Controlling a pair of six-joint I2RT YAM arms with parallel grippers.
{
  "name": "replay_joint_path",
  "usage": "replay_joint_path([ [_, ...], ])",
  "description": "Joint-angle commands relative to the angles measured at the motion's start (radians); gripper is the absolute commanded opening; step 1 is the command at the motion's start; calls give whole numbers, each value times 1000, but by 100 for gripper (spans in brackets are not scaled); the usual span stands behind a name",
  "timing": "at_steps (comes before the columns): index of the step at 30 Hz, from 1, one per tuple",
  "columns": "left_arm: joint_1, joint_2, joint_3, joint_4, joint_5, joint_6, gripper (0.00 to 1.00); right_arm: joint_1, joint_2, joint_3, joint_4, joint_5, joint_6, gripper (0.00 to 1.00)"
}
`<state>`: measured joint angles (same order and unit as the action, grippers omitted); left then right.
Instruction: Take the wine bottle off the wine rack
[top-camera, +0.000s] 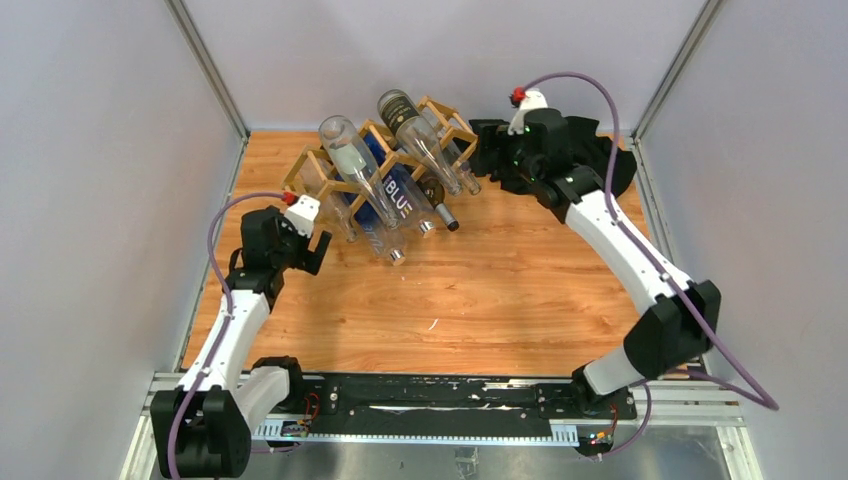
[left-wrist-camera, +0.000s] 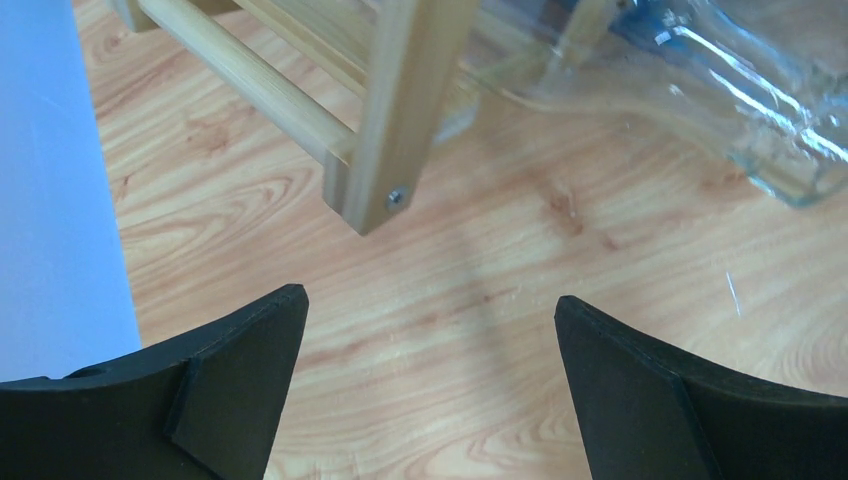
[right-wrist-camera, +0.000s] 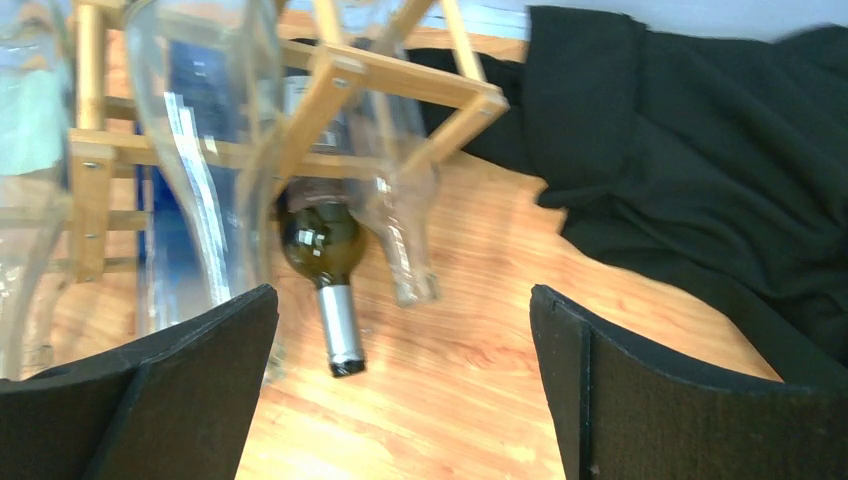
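Light wood lattice wine rack (top-camera: 303, 170) stood at the far side, bottles lying necks-forward. The dark green wine bottle (right-wrist-camera: 322, 243) sat low in its right end, grey-capped neck sloping down.

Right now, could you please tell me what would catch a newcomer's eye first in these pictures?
The wooden wine rack stands at the table's far side, loaded with clear bottles, a blue bottle and a dark bottle. A black cloth lies beside its right end. The left hand and right hand, both open and empty, flank it.
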<state>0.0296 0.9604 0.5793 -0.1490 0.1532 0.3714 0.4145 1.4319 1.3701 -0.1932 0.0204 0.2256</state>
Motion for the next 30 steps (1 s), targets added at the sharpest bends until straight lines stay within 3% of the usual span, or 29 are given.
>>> replay_joint_path([
  [1, 6, -32, 88, -218, 55, 112, 100, 61, 128, 180, -141, -68, -70, 100],
  [11, 6, 14, 395, -551, 253, 123, 100, 116, 306, 390, -268, -193, -93, 100],
  [21, 6, 108, 613, -622, 335, 59, 100, 139, 420, 480, -326, -280, -72, 99],
  [30, 1, 143, 678, -637, 348, 51, 100, 141, 480, 562, -387, -245, -60, 98],
])
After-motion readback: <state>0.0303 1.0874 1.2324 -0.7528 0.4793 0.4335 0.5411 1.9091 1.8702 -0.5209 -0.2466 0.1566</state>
